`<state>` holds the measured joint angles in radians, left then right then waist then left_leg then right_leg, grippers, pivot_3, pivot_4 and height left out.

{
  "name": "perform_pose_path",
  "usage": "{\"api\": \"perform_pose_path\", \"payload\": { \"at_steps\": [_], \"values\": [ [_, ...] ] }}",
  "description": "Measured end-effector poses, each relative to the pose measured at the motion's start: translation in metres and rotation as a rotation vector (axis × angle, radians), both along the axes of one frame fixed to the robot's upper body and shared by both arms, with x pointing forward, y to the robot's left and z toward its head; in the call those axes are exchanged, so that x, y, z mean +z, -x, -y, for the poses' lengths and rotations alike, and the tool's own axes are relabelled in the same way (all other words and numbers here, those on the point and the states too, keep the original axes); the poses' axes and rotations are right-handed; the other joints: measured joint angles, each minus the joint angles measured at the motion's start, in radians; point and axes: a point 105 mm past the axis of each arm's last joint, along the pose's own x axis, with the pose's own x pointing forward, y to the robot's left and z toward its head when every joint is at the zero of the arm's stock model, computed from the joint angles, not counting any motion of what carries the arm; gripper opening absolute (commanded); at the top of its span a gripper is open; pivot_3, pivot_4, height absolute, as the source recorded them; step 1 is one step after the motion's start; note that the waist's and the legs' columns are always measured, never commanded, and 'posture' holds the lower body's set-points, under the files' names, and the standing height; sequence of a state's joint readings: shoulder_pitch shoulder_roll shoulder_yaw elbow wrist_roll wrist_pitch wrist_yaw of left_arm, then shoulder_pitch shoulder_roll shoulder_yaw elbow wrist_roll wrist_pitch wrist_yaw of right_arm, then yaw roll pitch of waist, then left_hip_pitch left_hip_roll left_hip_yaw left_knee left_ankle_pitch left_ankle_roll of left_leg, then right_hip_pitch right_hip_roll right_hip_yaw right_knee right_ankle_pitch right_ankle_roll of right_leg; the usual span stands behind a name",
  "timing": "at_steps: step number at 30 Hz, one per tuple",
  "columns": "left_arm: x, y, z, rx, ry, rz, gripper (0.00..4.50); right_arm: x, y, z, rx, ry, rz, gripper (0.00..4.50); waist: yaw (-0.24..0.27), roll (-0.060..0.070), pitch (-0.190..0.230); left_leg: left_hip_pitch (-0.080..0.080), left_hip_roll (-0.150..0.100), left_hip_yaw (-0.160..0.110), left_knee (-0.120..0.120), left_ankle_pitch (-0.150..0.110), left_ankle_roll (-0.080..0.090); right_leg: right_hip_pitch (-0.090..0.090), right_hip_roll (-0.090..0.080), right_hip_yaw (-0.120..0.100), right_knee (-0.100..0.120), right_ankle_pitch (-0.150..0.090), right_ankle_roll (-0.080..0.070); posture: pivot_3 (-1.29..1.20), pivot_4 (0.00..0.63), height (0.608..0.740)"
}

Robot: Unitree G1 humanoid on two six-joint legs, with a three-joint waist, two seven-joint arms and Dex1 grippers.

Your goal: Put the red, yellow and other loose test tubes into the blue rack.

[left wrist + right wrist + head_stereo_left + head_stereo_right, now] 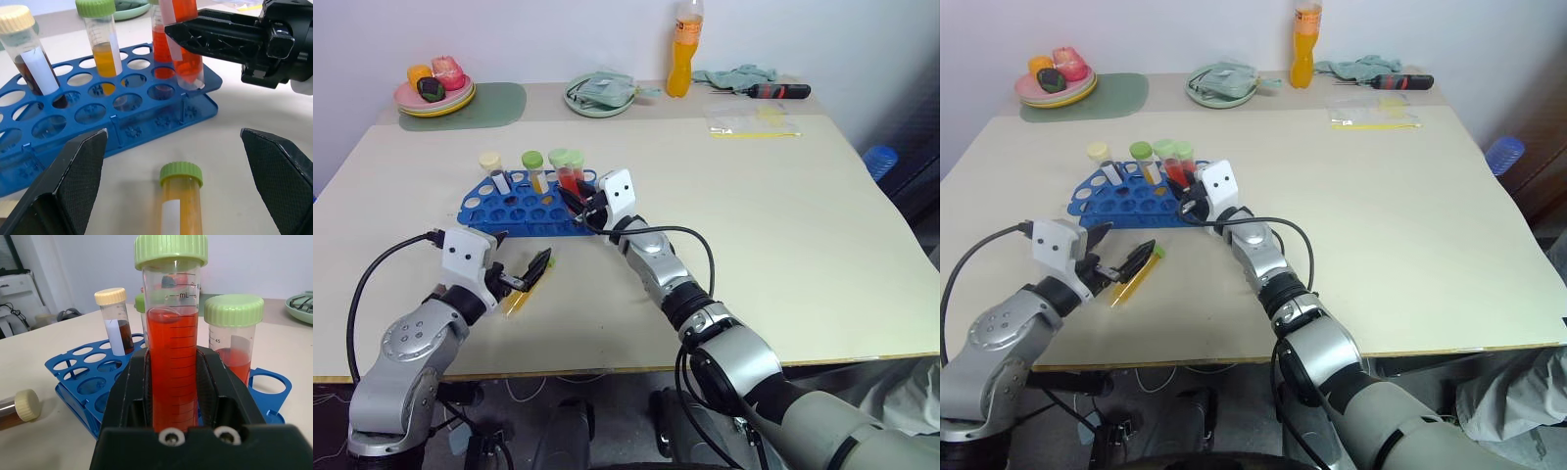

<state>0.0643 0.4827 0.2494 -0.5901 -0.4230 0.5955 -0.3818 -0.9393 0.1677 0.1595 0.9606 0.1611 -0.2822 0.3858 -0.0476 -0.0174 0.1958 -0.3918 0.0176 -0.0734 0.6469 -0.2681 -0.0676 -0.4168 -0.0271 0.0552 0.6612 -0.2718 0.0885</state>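
Right gripper (173,396) clamped on red tube (172,377) mid-body, over blue rack (146,105). Left gripper (176,181) fingers apart, yellow tube (182,200) lying between. Light, rigid, likely slick; best gripped mid-barrel.

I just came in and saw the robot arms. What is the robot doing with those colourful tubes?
It is putting test tubes into the blue rack. The right tool is shut on a red tube with a green cap, holding it upright at the rack's near corner. Three tubes already stand in the rack: a dark brown one, a yellow one and another red one. The left tool is open around a yellow tube lying on the table.
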Motion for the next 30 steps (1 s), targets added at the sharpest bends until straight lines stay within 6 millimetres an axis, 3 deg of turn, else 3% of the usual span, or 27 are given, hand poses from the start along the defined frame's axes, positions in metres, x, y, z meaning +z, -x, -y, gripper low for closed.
{"api": "perform_pose_path", "payload": {
  "at_steps": [7, 14, 15, 18, 24, 26, 30],
  "values": [
    [-0.001, 0.0, -0.001, -0.011, 0.003, 0.009, 4.5, -0.001, 0.001, 0.0, 0.007, 0.007, 0.007, 0.77, 0.0, 0.0, 0.0, 0.0, 0.0, 0.0, 0.0, 0.0, 0.0, 0.0, 0.0, 0.0, 0.0, 0.0, 0.0, 0.0, 0.15, 0.74],
    [-0.006, 0.001, -0.005, -0.004, 0.002, 0.008, 4.5, -0.001, 0.003, -0.001, 0.032, 0.003, 0.014, 4.19, 0.0, 0.0, 0.0, 0.0, 0.0, 0.0, 0.0, 0.0, 0.0, 0.0, 0.0, 0.0, 0.0, 0.0, 0.0, 0.0, 0.15, 0.74],
    [-0.006, 0.001, -0.005, -0.004, 0.002, 0.01, 4.5, 0.0, 0.003, -0.001, 0.034, 0.0, 0.02, 4.45, 0.0, 0.0, 0.0, 0.0, 0.0, 0.0, 0.0, 0.0, 0.0, 0.0, 0.0, 0.0, 0.0, 0.0, 0.0, 0.0, 0.15, 0.74],
    [-0.007, 0.001, -0.006, 0.0, 0.001, 0.008, 4.5, 0.005, 0.006, -0.002, 0.057, -0.008, 0.043, 4.45, 0.0, 0.0, 0.0, 0.0, 0.0, 0.0, 0.0, 0.0, 0.0, 0.0, 0.0, 0.0, 0.0, 0.0, 0.0, 0.0, 0.15, 0.74],
    [-0.008, 0.002, -0.007, 0.014, -0.001, 0.007, 4.5, 0.038, 0.022, -0.004, 0.125, -0.039, 0.189, 4.45, 0.002, 0.0, 0.0, 0.0, 0.0, 0.0, 0.0, 0.0, 0.0, 0.0, 0.0, 0.0, 0.0, 0.0, 0.0, 0.0, 0.15, 0.74],
    [-0.008, 0.002, -0.008, 0.021, -0.002, 0.004, 4.5, 0.034, 0.024, 0.001, 0.114, -0.029, 0.179, 4.45, 0.004, 0.0, 0.0, 0.0, 0.0, 0.0, 0.0, 0.0, 0.0, 0.0, -0.001, 0.0, 0.0, 0.0, 0.0, 0.0, 0.15, 0.74],
    [-0.007, 0.002, -0.008, 0.023, -0.003, 0.006, 4.5, 0.005, 0.02, 0.008, 0.072, 0.001, 0.025, 4.45, 0.0, 0.0, 0.0, 0.0, 0.0, 0.0, 0.0, 0.0, 0.0, -0.001, 0.0, 0.0, 0.0, 0.0, 0.0, 0.0, 0.15, 0.74]
  ]
}}
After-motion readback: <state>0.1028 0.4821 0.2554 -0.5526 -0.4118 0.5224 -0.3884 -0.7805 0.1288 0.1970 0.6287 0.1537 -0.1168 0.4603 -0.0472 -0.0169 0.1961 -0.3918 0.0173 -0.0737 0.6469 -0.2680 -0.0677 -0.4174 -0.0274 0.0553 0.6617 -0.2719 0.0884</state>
